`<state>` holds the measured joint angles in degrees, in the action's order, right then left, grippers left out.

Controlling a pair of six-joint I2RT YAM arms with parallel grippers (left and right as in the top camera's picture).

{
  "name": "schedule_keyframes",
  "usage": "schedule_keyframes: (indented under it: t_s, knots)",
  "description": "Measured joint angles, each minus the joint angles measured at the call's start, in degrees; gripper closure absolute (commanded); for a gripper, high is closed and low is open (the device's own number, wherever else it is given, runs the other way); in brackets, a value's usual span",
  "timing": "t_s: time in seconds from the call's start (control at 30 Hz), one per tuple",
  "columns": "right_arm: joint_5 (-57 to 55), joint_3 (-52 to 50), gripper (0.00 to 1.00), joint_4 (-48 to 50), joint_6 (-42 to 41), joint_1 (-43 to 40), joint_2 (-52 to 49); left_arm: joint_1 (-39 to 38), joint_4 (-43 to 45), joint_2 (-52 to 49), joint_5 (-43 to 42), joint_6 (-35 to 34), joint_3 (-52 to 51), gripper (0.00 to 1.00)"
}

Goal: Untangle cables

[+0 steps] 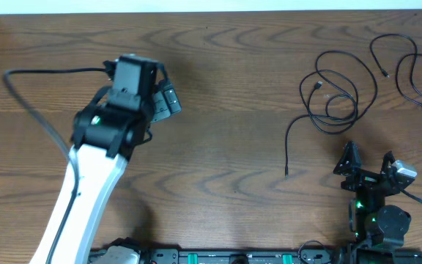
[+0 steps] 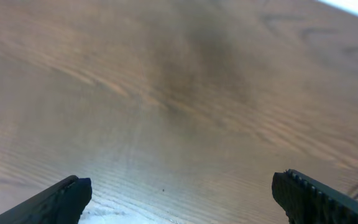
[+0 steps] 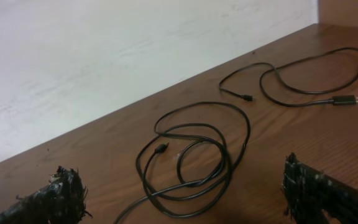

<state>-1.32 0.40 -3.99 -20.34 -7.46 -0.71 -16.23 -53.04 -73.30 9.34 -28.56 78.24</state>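
1. Closest to the lens is my left gripper, jaws spread wide over bare table with nothing between them. Same deal for my right gripper, wide apart
2. Biggest risk imo: the coiled cable (image 3: 191, 155) crosses over itself several times, so if I pinch two strands at once or tug the wrong one, those loops could cinch into a knot instead of opening up
3. Also these cords are thin and lie flat on the wood, so I could scrape the table and slip off, or shove the coil into the far cable (image 3: 309, 81) and tangle the two together
4. Where stuff is: the coiled cable lies just ahead of my right jaws, not touching them
5. Far cable, the one with the USB plug, sits beyond the coil toward the back right and looks apart from it; my left gripper is well apart from both
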Motion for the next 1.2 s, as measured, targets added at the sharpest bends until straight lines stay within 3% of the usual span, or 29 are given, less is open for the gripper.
schedule_keyframes:
  t_s: [0.27, 0.47, 0.63, 1.0, 1.2]
  knots:
    - [0.0, 0.0, 0.01, 0.0, 0.0, 0.0, 0.0, 0.0, 10.0, 14.4, -0.1, 3.4, -7.5, 0.0]
    - [0.0, 0.0, 0.01, 0.0, 0.0, 0.0, 0.0, 0.2, 26.6, 28.9, -2.8, 9.5, -26.4, 0.0]
    - [0.0, 0.0, 0.01, 0.0, 0.0, 0.0, 0.0, 2.9, 34.9, 40.6, -5.5, 11.7, -41.7, 0.0]
    - [0.0, 0.0, 0.01, 0.0, 0.0, 0.0, 0.0, 7.5, 48.7, 58.7, -12.9, 21.0, -63.3, 0.0]
    - [0.0, 0.0, 0.01, 0.0, 0.0, 0.0, 0.0, 10.2, 52.0, 66.0, -15.3, 24.2, -73.6, 0.0]
